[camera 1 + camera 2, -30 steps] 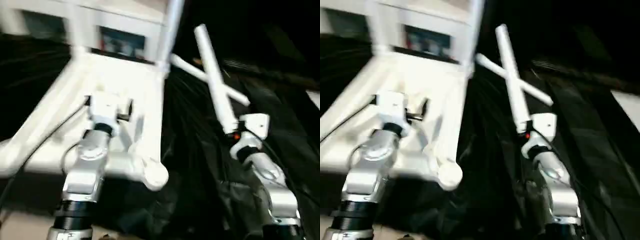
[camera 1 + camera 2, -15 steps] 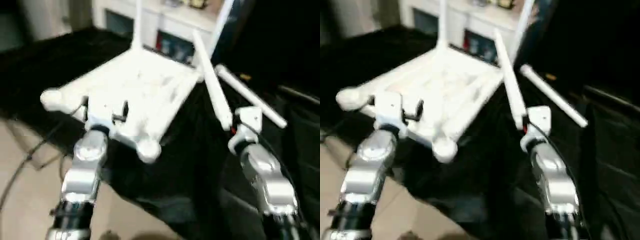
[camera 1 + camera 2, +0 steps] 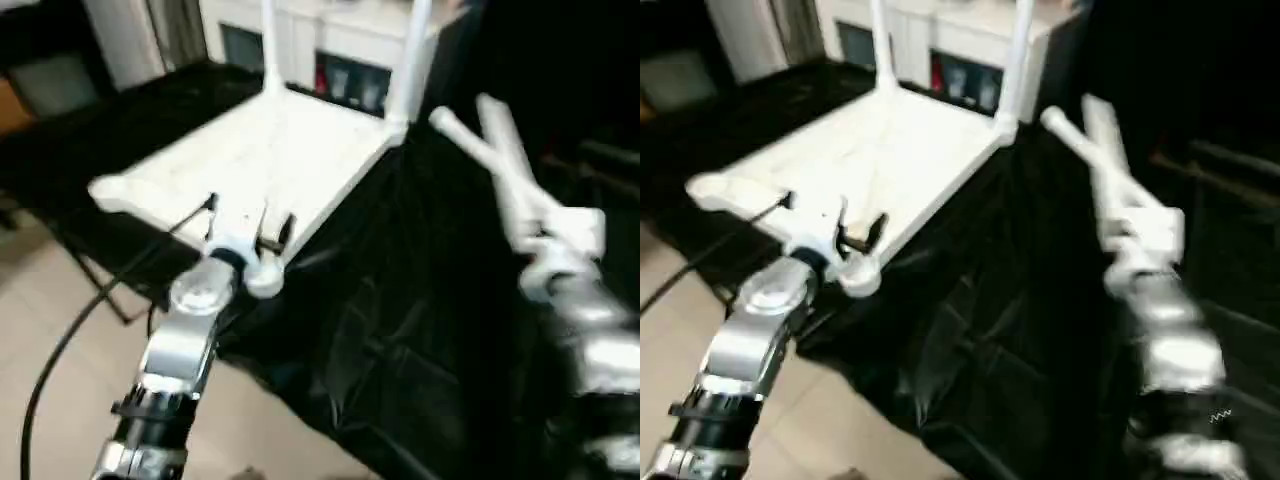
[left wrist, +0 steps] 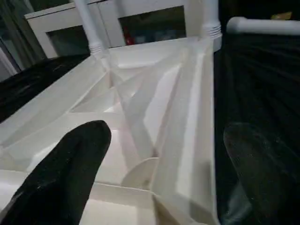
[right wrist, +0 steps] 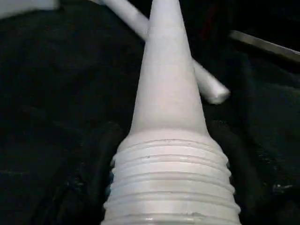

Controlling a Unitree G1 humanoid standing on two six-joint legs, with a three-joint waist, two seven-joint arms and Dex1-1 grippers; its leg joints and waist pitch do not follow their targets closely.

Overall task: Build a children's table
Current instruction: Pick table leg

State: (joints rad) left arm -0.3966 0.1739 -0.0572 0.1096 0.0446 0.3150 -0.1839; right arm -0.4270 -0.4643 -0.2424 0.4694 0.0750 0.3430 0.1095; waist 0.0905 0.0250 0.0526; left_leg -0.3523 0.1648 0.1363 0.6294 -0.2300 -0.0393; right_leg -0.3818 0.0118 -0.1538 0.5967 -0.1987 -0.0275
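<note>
On black cloth [image 3: 400,330], the held leg [image 3: 505,165] points away from the right gripper [image 5: 168,187].

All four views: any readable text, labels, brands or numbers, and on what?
None readable.
Tabletop: plain white ribbed underside, no print or embossing visible.
Leg in the right gripper: bare threaded end, no markings.
Loose leg on the black cloth: no markings.
Cabinet behind: dark and red shapes behind the glass, too blurred to read.

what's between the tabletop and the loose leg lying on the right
Only black cloth lies between the tabletop and the loose leg, seen in the left eye view.
</note>
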